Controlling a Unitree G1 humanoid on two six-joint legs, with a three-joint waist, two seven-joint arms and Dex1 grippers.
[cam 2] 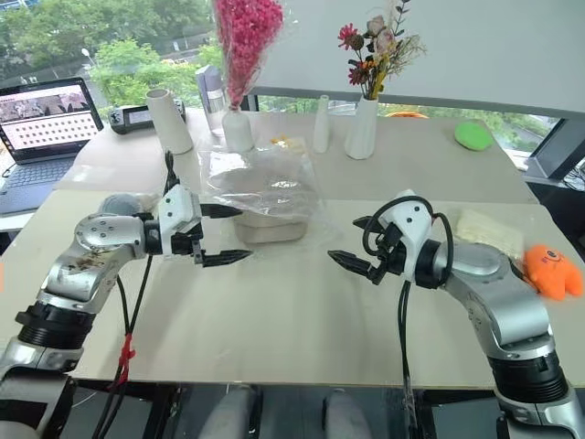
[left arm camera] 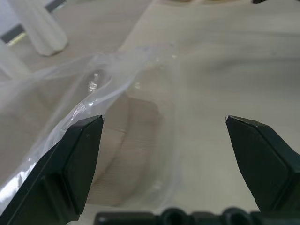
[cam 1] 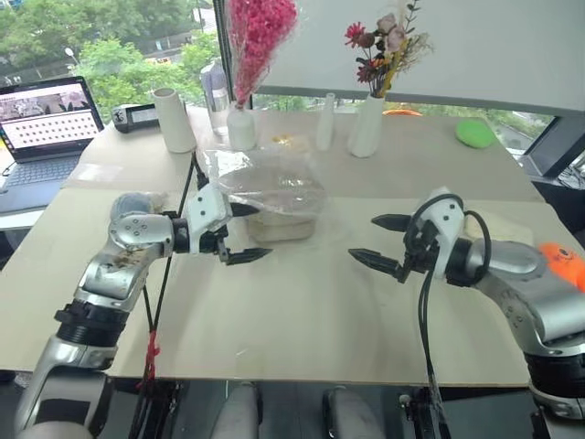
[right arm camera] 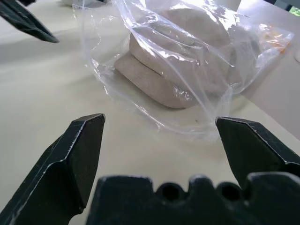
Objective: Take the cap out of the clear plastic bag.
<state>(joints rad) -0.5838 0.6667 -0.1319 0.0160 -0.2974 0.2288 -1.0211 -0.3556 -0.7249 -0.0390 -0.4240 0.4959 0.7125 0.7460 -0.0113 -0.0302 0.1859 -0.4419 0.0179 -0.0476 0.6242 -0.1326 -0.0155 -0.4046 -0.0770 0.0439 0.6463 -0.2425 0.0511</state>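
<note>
A pale wooden table [cam 1: 302, 320] stands before wide windows [cam 1: 110, 37] showing green trees in daylight; a white roller blind [cam 1: 475, 46] covers the right pane.

No words, labels, brand marks or numbers can be read anywhere. The laptop [cam 1: 46, 123] at about ten o'clock on the counter [cam 1: 302, 311] has a lit screen with rows of small dark marks under a picture, but they are too small to make out. The clear plastic bag [right arm camera: 187, 61] carries no print that can be read.
</note>
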